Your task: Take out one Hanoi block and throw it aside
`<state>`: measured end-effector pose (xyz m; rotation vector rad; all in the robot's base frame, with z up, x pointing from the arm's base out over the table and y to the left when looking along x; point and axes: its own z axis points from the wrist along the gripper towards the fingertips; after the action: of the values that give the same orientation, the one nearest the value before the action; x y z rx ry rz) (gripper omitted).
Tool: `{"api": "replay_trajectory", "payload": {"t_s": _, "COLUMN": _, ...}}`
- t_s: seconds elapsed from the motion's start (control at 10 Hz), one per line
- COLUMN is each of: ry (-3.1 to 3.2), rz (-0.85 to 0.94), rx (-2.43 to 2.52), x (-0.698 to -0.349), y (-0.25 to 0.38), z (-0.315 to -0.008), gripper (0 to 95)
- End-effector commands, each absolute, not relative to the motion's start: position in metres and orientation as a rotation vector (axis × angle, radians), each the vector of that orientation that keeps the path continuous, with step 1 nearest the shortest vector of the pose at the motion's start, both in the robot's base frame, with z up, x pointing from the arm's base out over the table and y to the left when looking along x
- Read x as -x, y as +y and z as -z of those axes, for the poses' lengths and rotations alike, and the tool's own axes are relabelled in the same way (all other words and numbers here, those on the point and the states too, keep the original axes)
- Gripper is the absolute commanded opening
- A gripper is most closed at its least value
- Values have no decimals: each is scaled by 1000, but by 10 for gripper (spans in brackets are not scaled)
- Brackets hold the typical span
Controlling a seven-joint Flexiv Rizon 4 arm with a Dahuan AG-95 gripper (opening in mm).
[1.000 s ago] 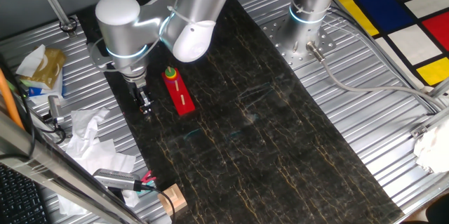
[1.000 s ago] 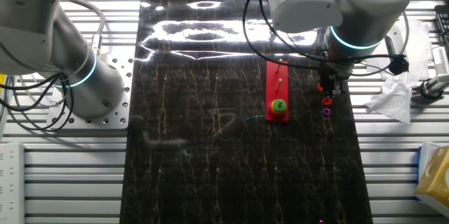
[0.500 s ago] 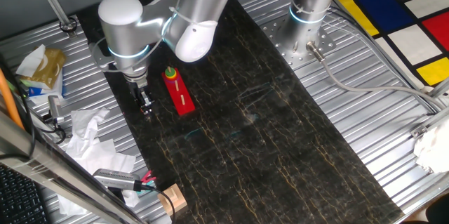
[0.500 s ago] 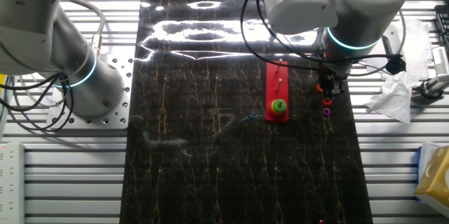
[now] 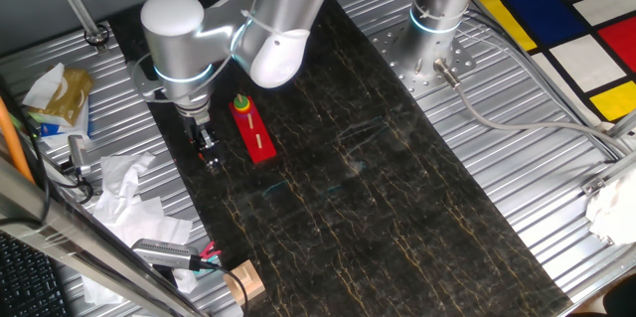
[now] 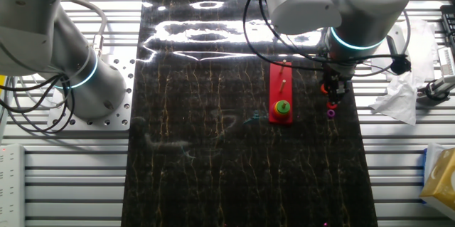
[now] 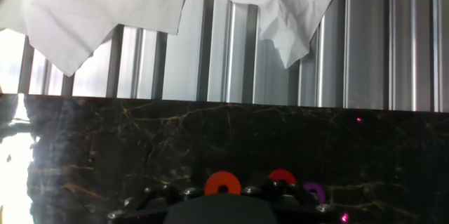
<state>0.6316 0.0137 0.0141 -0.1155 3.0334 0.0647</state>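
My gripper (image 5: pixel 206 146) hangs low over the black mat, left of the long red peg board (image 5: pixel 254 132). In the hand view a small orange-red Hanoi block (image 7: pixel 222 182) lies on the mat just beyond my dark fingertips, and the gripper (image 7: pixel 222 199) is about half open. A second orange-red ring (image 7: pixel 283 176) and a tiny purple ring (image 7: pixel 315 192) lie on the mat just beside it. They also show in the other fixed view as the orange-red ring (image 6: pixel 331 103) and the purple ring (image 6: pixel 330 113), below the gripper (image 6: pixel 333 89). The board (image 6: pixel 280 92) carries a green and yellow stack (image 6: pixel 283 107).
Crumpled white tissue (image 7: pixel 105 13) lies on the ribbed metal table just past the mat's edge (image 7: pixel 210 101). More tissue (image 5: pixel 129 198), a yellow packet (image 5: pixel 62 98) and a small wooden block (image 5: pixel 244 281) sit along that side. A second arm's base (image 5: pixel 432 29) stands at the far side.
The arm has shifted only very slightly. The gripper stays over the same spot beside the board, with the ring still on the mat beside the fingertips.
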Motion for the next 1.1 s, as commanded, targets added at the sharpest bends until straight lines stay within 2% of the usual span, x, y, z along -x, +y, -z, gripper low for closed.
{"api": "replay_trajectory", "payload": {"t_s": 0.1, "ry": 3065, "rz": -24, "rx": 79, "x": -627, "y": 17, "z": -24, "gripper": 190}}
{"api": "replay_trajectory", "payload": {"t_s": 0.2, "ry": 3070, "rz": -14, "rx": 75, "x": -626, "y": 19, "z": -27, "gripper": 0}}
{"api": "replay_trajectory", "payload": {"t_s": 1.1, "ry": 3076, "rz": 54, "rx": 98, "x": -617, "y": 22, "z": -45, "gripper": 0}}
